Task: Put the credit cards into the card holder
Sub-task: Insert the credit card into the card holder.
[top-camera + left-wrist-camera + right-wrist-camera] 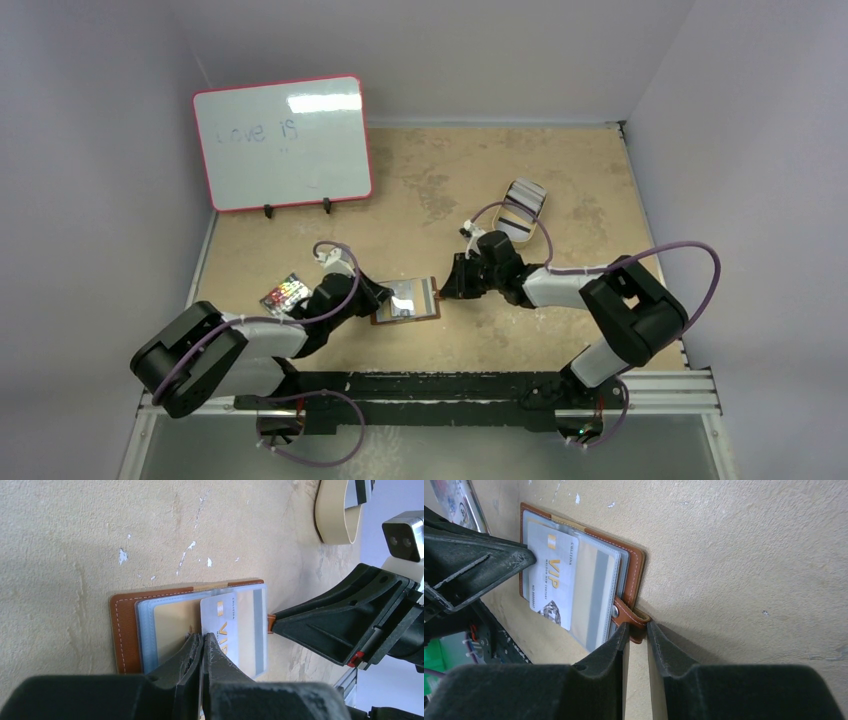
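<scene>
Left gripper (202,636): pinching white VIP credit card (232,630) | right gripper (638,628): clamping brown card holder's (637,565) snap strap (628,614)

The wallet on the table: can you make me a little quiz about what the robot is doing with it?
1. True or false: the left end effector pinches a white VIP card.
2. The right end effector grips the card holder by: A its snap strap, B a clear sleeve, C its far corner.
3. Fill the gap: the tan tin lies on the ___ arm's side.
Key: 1 true; 2 A; 3 right.
</scene>
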Controlling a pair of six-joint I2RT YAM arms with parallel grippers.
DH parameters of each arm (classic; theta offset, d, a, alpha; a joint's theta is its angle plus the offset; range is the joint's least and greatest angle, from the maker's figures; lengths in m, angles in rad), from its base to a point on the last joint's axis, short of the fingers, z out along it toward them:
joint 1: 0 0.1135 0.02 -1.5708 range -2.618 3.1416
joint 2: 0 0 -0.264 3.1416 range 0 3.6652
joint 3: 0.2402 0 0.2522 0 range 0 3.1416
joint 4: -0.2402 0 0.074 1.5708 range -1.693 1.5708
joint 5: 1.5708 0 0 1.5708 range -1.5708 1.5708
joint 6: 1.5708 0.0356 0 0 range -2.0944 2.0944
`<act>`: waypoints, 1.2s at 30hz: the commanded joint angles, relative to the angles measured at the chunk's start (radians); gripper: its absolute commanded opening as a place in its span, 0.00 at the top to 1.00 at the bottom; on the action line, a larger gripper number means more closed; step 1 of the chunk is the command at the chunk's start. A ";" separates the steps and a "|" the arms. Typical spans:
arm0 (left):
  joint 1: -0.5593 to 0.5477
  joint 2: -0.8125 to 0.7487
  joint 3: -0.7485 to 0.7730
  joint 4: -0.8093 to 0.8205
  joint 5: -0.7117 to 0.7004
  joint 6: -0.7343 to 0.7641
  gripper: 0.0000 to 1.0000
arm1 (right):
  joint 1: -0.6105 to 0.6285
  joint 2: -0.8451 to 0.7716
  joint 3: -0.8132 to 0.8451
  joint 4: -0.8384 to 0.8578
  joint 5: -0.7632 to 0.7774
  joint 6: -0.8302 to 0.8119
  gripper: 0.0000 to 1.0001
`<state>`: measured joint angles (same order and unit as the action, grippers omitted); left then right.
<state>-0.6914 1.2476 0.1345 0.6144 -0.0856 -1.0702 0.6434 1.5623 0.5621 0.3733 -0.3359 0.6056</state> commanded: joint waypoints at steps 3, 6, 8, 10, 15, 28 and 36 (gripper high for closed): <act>0.001 0.042 -0.008 0.112 0.001 -0.021 1.00 | 0.011 -0.007 -0.022 0.054 -0.037 0.051 0.78; 0.002 0.023 -0.018 0.099 -0.023 -0.019 1.00 | 0.010 -0.011 -0.026 0.054 -0.035 0.058 0.78; 0.001 0.011 -0.020 0.101 -0.029 -0.019 1.00 | 0.011 -0.014 -0.028 0.058 -0.039 0.066 0.79; 0.000 0.009 -0.024 0.115 -0.033 -0.028 1.00 | 0.012 -0.020 -0.031 0.069 -0.043 0.077 0.79; -0.038 0.039 -0.024 0.163 -0.062 -0.046 1.00 | 0.012 -0.042 -0.058 0.100 -0.034 0.112 0.80; -0.051 -0.115 0.061 -0.171 -0.131 -0.015 0.70 | 0.012 -0.166 -0.013 -0.097 0.070 0.060 0.69; -0.050 -0.099 0.110 -0.220 -0.098 -0.005 0.61 | 0.012 -0.201 0.010 -0.116 0.056 0.061 0.62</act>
<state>-0.7364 1.1252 0.2054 0.4198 -0.1905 -1.1019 0.6498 1.3693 0.5388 0.2741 -0.2859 0.6804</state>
